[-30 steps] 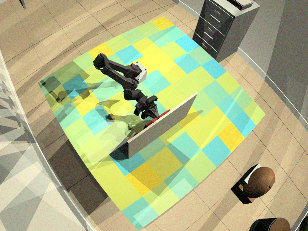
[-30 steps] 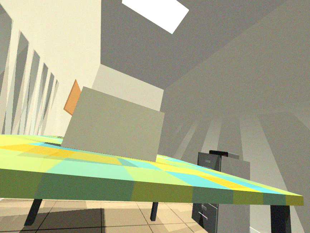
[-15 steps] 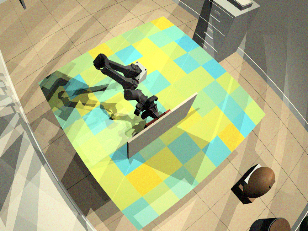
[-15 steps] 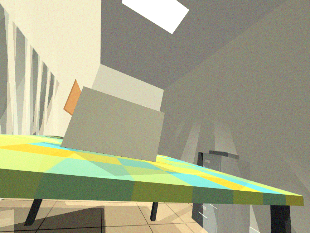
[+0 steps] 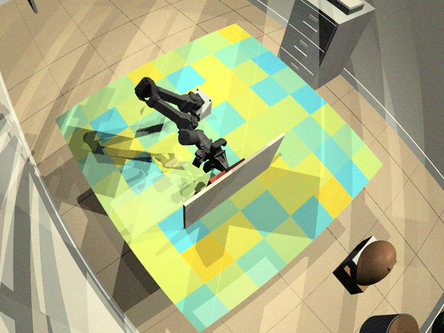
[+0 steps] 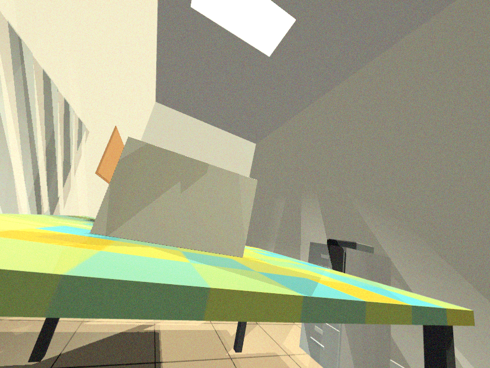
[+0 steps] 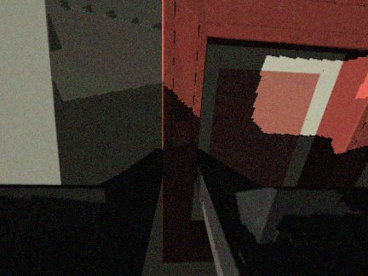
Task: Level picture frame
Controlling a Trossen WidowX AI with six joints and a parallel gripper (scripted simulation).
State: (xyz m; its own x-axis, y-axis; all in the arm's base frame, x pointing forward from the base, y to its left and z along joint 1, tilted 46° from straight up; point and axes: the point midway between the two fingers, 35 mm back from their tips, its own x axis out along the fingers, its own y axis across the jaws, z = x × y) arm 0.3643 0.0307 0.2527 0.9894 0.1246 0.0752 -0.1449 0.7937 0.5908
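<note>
The picture frame is red. In the wrist view its side bar (image 7: 181, 55) runs up the middle, with a pale mat and reddish picture to the right. It shows as a thin red strip (image 5: 217, 177) on the arm's side of the upright grey panel (image 5: 233, 189) (image 6: 177, 205). My gripper (image 5: 227, 169) (image 7: 178, 155) is shut on the frame's side bar, one finger on each side of it. The screw and the notched strip are hidden. The panel hides frame and gripper in the exterior view. Shadows and the slanted view leave the frame's exact tilt unclear.
The panel stands on the patchwork-coloured table (image 5: 215, 304) (image 6: 134, 299), in front of the arm. The arm's pale base (image 5: 206, 107) is behind the gripper. A grey drawer cabinet (image 5: 301, 44) (image 6: 360, 292) stands beyond the table. An orange board (image 6: 111, 156) hangs on the side wall.
</note>
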